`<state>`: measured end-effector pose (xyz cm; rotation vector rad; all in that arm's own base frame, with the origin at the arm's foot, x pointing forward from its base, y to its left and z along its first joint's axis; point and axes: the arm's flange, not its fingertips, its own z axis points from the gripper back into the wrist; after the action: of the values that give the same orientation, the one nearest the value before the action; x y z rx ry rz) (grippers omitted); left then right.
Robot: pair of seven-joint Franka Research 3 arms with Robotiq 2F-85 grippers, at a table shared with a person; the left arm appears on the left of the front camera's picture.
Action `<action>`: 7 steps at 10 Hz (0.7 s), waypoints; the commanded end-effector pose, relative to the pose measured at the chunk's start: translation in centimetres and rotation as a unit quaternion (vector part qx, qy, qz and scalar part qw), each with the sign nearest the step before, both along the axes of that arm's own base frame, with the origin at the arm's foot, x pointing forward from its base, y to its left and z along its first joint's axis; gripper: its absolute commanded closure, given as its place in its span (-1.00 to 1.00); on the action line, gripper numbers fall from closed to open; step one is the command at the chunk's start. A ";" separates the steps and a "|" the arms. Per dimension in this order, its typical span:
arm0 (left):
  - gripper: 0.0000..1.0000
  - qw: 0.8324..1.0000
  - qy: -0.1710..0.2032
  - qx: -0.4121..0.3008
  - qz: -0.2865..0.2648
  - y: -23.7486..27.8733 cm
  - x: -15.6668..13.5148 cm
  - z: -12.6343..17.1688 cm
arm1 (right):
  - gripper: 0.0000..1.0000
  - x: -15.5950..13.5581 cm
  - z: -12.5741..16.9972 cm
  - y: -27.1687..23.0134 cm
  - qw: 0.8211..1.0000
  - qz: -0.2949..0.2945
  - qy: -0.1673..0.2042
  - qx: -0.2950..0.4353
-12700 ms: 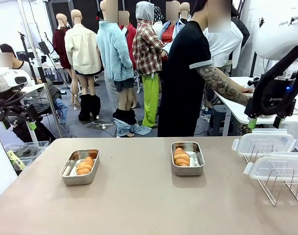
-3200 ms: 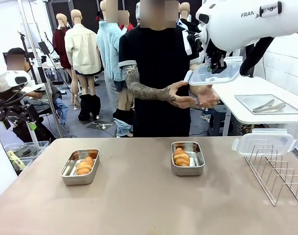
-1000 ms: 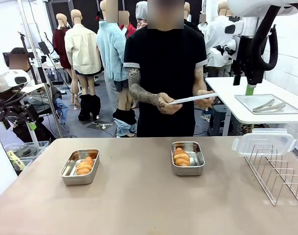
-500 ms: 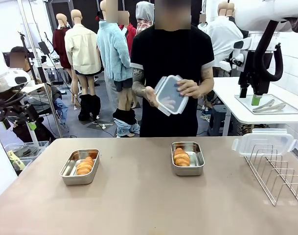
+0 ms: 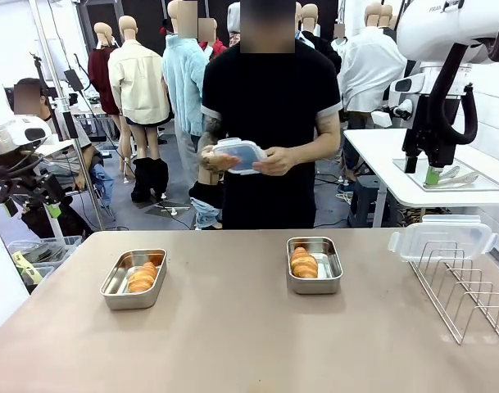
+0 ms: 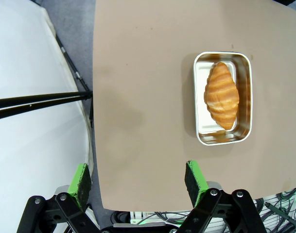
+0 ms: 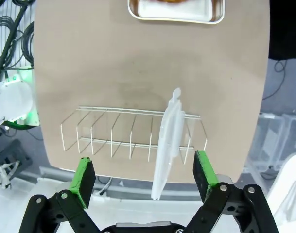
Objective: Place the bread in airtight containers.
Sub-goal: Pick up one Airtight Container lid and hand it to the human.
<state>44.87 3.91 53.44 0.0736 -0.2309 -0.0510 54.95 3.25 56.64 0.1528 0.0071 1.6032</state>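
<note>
Bread is shown as two golden, ridged, croissant-shaped rolls on a tan table (image 5: pixel 233 352). The left roll (image 5: pixel 142 277) is laid lengthwise in the left tin (image 5: pixel 116 282). The right roll (image 5: pixel 303 263) is laid in the right tin (image 5: pixel 331 266), toward that tin's left side. Both tins are shallow, made of steel and uncovered, and they are set well apart on the far half of the table.

A clear lid (image 5: pixel 239 155) is held at chest height by the person standing behind the table. It is gripped by one hand (image 5: pixel 211 160) at one end and the other hand (image 5: pixel 274 162) at the opposite end. A second clear lid (image 5: pixel 442 237) is slotted on edge in a wire rack (image 5: pixel 470 303) at the table's right side.

The left gripper (image 6: pixel 138 177) is held high near the table's left edge. Its green-padded fingers are spread wide with nothing between them, and the left tin is seen from above beyond them. The right gripper (image 7: pixel 143 177) is spread just as wide, is empty, and is pointed down toward the rack. In the front view it is seen raised at the far right, before a white side table (image 5: pixel 372 155) that bears a metal tray (image 5: pixel 413 168) and tongs (image 5: pixel 454 174).
</note>
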 end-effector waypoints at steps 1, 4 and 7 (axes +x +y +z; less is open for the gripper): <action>-1.00 1.000 -0.003 0.010 0.010 0.1 0.0 0.1 | -1.00 0.0 0.2 0.0 1.000 -0.002 -0.002 0.000; -1.00 1.000 -0.003 0.010 0.010 0.1 0.0 0.1 | -1.00 0.0 0.2 0.0 1.000 -0.002 -0.002 0.000; -1.00 1.000 -0.003 0.010 0.010 0.1 0.0 0.1 | -1.00 0.0 0.2 0.0 1.000 -0.002 -0.002 0.000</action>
<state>44.87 3.91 53.44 0.0736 -0.2309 -0.0510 54.96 3.23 56.77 0.1507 0.0049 1.6030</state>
